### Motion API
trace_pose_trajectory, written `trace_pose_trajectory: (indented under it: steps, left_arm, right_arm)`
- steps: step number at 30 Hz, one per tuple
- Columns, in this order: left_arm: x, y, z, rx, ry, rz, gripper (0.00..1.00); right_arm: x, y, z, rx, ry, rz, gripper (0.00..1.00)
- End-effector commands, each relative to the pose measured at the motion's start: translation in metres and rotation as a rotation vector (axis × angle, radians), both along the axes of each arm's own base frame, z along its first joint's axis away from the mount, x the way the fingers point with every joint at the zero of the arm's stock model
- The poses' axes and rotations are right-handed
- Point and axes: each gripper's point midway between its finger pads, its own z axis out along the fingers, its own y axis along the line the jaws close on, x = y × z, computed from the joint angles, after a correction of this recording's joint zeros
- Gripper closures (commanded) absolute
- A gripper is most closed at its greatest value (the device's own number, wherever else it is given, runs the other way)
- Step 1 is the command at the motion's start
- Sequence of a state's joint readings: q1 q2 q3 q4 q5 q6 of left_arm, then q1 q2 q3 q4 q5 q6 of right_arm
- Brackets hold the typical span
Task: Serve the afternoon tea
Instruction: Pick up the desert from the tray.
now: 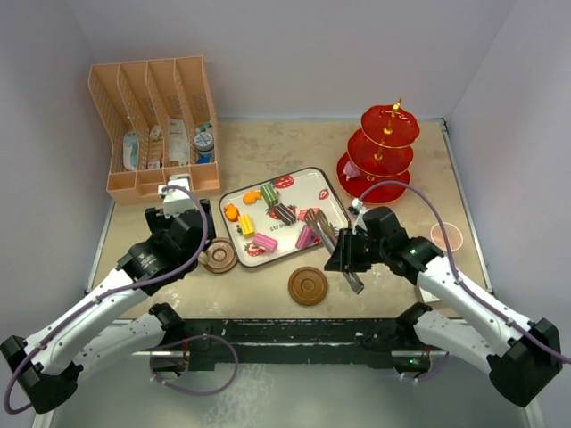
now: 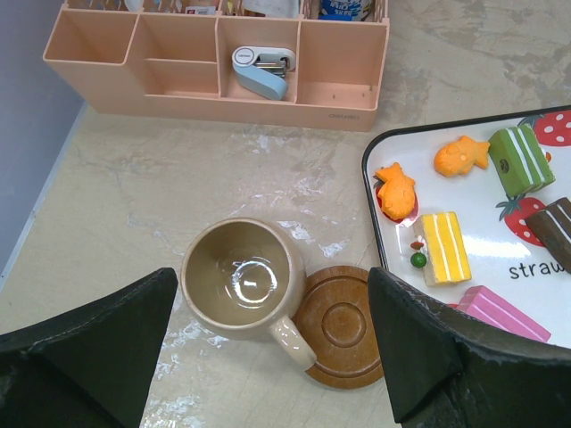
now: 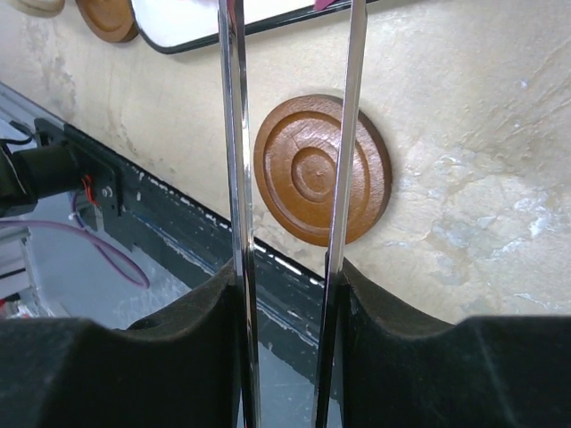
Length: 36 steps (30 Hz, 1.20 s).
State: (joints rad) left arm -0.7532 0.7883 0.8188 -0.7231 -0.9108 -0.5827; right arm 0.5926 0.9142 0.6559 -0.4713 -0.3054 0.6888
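A tan mug (image 2: 243,281) stands on the table with its handle lying over the left edge of a brown saucer (image 2: 346,326). My left gripper (image 2: 268,357) hangs open above them, holding nothing. Toy cakes (image 1: 270,194) lie on the white tray (image 1: 321,182). My right gripper (image 1: 343,259) is shut on the metal tongs (image 3: 234,134), whose two arms run toward the tray's near edge by a pink cake (image 1: 308,236). A second saucer (image 3: 321,169) lies bare under the tongs. The red three-tier stand (image 1: 385,152) is at the back right. A pink mug (image 1: 445,236) stands behind my right arm.
The peach divided rack (image 1: 156,125) with toiletries stands at the back left, close behind my left gripper (image 1: 198,234). White walls close off the table's back and sides. The black mounting rail (image 1: 294,334) runs along the near edge.
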Motion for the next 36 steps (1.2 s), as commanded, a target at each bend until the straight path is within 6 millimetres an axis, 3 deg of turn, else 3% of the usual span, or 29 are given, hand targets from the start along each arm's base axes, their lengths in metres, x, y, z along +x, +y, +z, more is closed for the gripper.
trace_pose_trajectory:
  steps: [1,6,9,13,20,31,36]
  left_arm:
    - [0.003,-0.002,0.010,-0.025,-0.027,0.004,0.15]
    - [0.002,-0.001,0.010,-0.027,-0.029,0.006,0.15]
    - [0.002,-0.001,0.010,-0.027,-0.029,0.006,0.15]
    - [0.002,-0.001,0.010,-0.028,-0.030,0.005,0.15]
    - [0.002,-0.002,0.010,-0.029,-0.028,0.000,0.15]
    - [0.002,-0.002,0.009,-0.031,-0.028,0.001,0.15]
    - [0.002,-0.001,0.009,-0.031,-0.027,0.005,0.15]
  right_arm:
    - [-0.002,0.018,0.021,0.011,-0.043,0.085,0.60]
    - [-0.009,0.038,0.012,-0.067,-0.037,0.123,0.60]
    - [-0.004,0.030,0.000,-0.133,-0.025,0.064,0.60]
    - [-0.007,0.003,-0.023,-0.245,0.007,-0.024,0.60]
    - [-0.021,-0.006,-0.041,-0.249,0.078,-0.067,0.60]
    - [-0.026,-0.004,-0.035,-0.197,0.077,-0.071,0.59]
    - [-0.028,-0.018,-0.033,-0.254,0.078,-0.099,0.59]
